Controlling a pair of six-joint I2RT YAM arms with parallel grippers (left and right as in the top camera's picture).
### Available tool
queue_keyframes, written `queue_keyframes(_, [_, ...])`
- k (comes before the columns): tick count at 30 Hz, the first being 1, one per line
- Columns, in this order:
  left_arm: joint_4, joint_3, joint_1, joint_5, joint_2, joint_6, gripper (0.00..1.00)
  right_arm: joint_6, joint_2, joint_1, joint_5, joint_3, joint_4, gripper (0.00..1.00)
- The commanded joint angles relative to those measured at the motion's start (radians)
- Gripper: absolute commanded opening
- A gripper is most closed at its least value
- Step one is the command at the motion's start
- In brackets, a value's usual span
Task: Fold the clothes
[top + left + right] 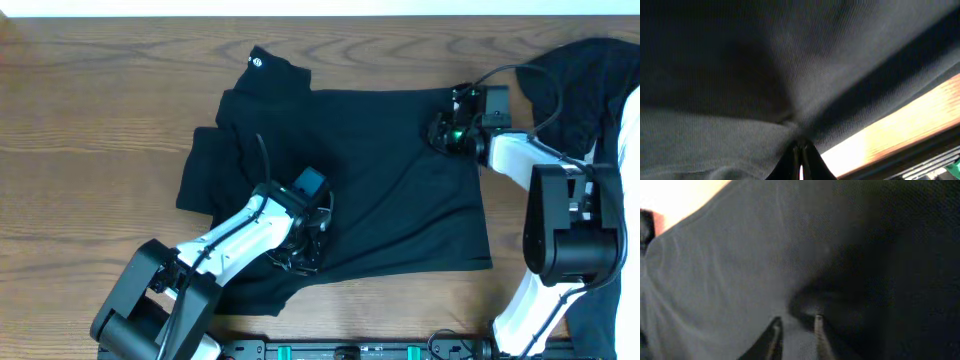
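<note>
The clothes (pixel 400 170) are one black garment spread over the wooden table (pixel 90 130), with a small white logo (pixel 254 60) on the sleeve at the far edge. My left gripper (pixel 300 260) is at the garment's near middle. In the left wrist view it (pixel 801 145) is shut, with the fabric (pixel 740 60) puckered into its tips. My right gripper (pixel 440 130) is at the garment's far right corner. In the right wrist view its jaws (pixel 796 322) stand slightly apart, and grey-black fabric (pixel 730 270) lies between and beyond them.
Another dark garment (pixel 580 80) is heaped at the far right, behind the right arm. Bare wood shows to the left and along the far edge. The arms' bases and a rail (pixel 350 350) line the near edge.
</note>
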Motion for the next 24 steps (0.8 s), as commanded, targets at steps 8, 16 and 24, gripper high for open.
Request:
queue_keyframes(8, [-0.080,0.248,0.114,-0.198,-0.023,0.066,0.16,-0.207,-0.242,-0.122,-0.083,0.064,-0.344,0.39])
queue_keyframes(16, [0.055,0.275,0.321,-0.362,0.005,0.154,0.10,-0.209,-0.341,-0.069,0.019,0.064,-0.704,0.17])
queue_keyframes(24, [0.061,0.271,0.542,-0.361,0.095,0.153,0.06,-0.149,-0.294,0.010,0.247,0.039,-0.833,0.09])
